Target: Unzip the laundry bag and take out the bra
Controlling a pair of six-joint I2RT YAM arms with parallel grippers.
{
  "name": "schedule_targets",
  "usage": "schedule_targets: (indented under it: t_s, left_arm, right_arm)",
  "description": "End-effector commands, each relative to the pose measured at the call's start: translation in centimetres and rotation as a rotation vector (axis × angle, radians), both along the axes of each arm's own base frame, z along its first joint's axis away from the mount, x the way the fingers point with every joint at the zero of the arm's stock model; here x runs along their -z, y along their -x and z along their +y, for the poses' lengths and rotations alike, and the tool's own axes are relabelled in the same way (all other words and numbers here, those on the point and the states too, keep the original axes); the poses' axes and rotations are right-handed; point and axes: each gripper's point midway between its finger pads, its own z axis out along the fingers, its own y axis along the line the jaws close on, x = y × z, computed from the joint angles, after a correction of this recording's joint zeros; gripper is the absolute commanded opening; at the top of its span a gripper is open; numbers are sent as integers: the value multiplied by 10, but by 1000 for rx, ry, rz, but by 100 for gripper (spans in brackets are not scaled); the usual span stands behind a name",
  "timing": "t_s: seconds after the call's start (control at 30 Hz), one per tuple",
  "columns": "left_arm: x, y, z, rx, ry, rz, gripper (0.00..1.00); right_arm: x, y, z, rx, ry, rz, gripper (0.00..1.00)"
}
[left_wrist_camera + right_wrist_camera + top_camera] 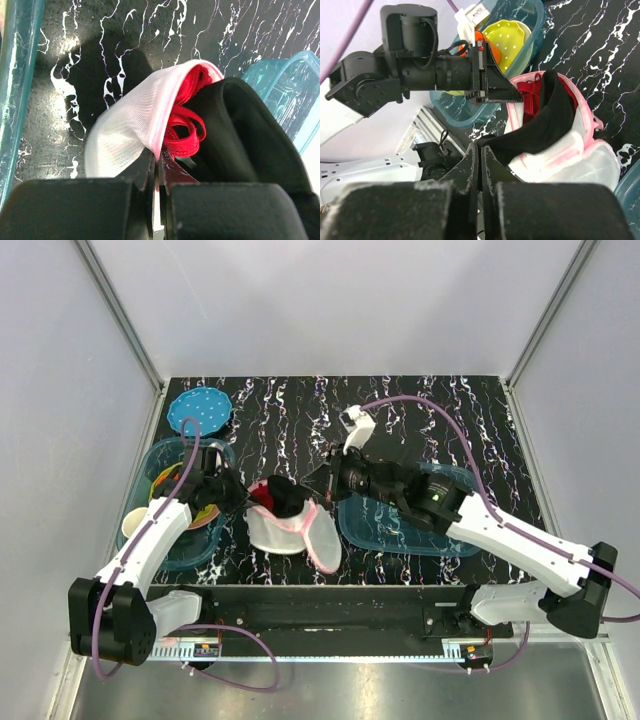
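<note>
The laundry bag [290, 532], white mesh with pink zipper trim, lies open in two halves at the table's middle. The bra [276, 496] stands up out of it, red with a black part. My left gripper [240, 496] is shut on the bag's left edge; the left wrist view shows the mesh [127, 132] pinched between its fingers, with a red strap [186, 136] beside them. My right gripper [480, 150] is shut on the tip of the bra's black part [555, 117], which stretches from the bag [572, 150] to its fingertips.
A teal bin [150, 455] at the left holds orange and yellow items. A blue dotted disc [200, 410] lies behind it, and a pale cup [135, 524] stands at its near corner. A second teal bin [470, 550] sits under my right arm.
</note>
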Motion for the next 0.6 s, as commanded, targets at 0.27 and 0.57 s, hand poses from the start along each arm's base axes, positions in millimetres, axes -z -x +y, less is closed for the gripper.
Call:
schedule_targets:
  t_s: [0.27,0.57]
  left_arm:
    - [-21,-14,6,-16,-27,-91,0]
    - [-23,-12,8,-3,-45,-99,0]
  right_arm:
    - [-71,-23,36,-20,-95,-152,0]
    - [-182,-32,-7,127,-213,-405,0]
